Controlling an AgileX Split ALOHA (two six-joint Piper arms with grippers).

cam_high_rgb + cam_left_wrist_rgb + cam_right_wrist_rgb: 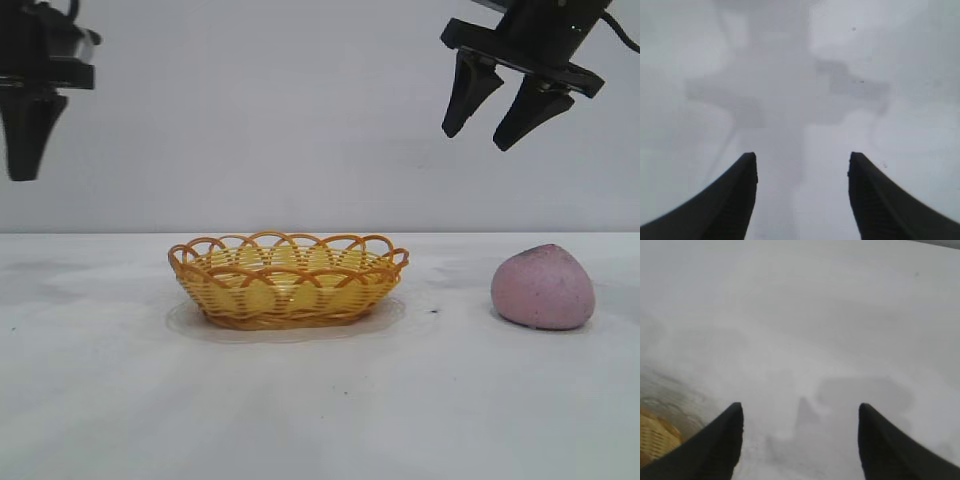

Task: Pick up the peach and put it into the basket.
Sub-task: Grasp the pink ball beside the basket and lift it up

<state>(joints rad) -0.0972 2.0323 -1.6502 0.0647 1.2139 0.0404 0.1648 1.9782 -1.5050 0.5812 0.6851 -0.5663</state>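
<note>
Peach sits untouched beside empty basket; both grippers, left and right, hang spread and empty overhead.

The dusty pink, rounded peach sits alone on the white table with bare surface all around it, well apart from the yellow woven basket, whose top lies uncovered below and between the two raised grippers.
</note>
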